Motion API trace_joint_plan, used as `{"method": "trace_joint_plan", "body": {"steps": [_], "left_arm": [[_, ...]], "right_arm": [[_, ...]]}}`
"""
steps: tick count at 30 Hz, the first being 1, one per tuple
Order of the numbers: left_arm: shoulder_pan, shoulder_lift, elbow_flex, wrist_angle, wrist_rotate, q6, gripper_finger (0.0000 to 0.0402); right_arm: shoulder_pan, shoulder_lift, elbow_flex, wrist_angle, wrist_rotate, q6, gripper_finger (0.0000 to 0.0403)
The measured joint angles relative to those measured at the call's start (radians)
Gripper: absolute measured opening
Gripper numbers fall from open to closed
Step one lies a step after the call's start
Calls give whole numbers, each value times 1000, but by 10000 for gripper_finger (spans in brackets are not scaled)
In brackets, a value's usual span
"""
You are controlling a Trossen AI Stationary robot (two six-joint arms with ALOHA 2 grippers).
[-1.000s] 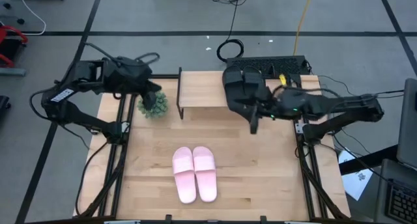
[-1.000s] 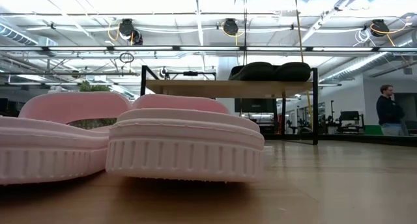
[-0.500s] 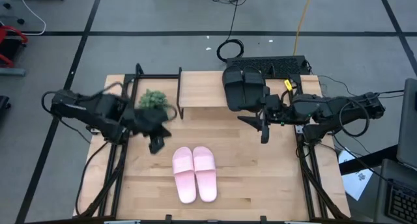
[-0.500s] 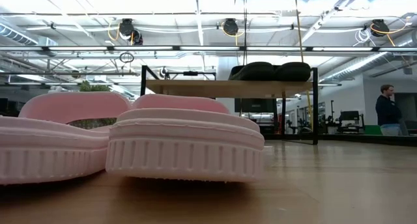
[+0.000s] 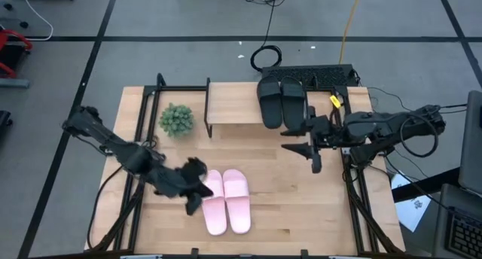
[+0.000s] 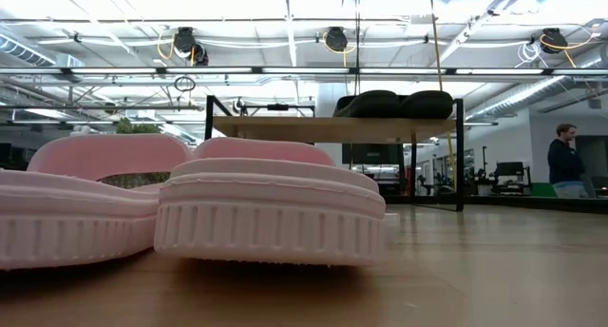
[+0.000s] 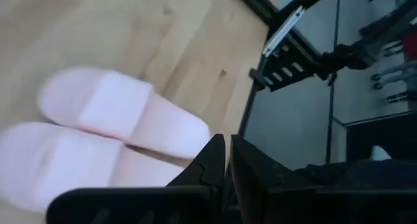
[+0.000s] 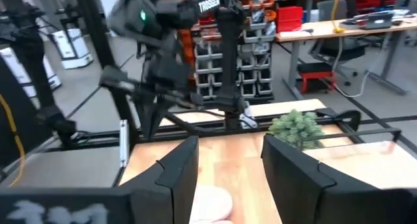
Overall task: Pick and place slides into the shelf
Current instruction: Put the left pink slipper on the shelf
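The light pink pair of slides (image 5: 224, 201) lies side by side, soles down, on the tabletop near its front edge; it fills the front of the low view (image 6: 190, 208). The black pair (image 5: 280, 102) rests on the right end of the shelf (image 5: 232, 102), also in the low view (image 6: 394, 104). My left gripper (image 5: 200, 193) hovers shut at the left pink slide's left edge; the wrist view shows the pink slides (image 7: 120, 116) just past its fingertips (image 7: 227, 146). My right gripper (image 5: 303, 155) hangs open near the shelf's right end, nothing between its fingers (image 8: 228, 175).
A small green plant (image 5: 176, 119) stands left of the shelf. A keyboard (image 5: 324, 76) lies off the table's right side, near the front corner. Bare wood lies between shelf and pink slides. A person (image 6: 568, 161) stands far off in the room.
My left gripper has swung from beside the plant toward the table's near edge and the right, sinking to the pink slides' left side, still shut. My right gripper has drawn a little away from the black slides toward the near right. No slide has moved.
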Motion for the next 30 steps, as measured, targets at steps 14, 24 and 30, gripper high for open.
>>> {"method": "trace_joint_plan", "body": {"steps": [14, 24, 30], "left_arm": [[-106, 255, 12, 79, -55, -134, 26], [-116, 256, 25, -74, -62, -151, 26], [-27, 247, 25, -179, 49, -120, 26]], "right_arm": [[96, -25, 0, -80, -1, 26, 160], [148, -25, 0, -102, 0, 26, 160], [177, -25, 0, -101, -1, 26, 160]]}}
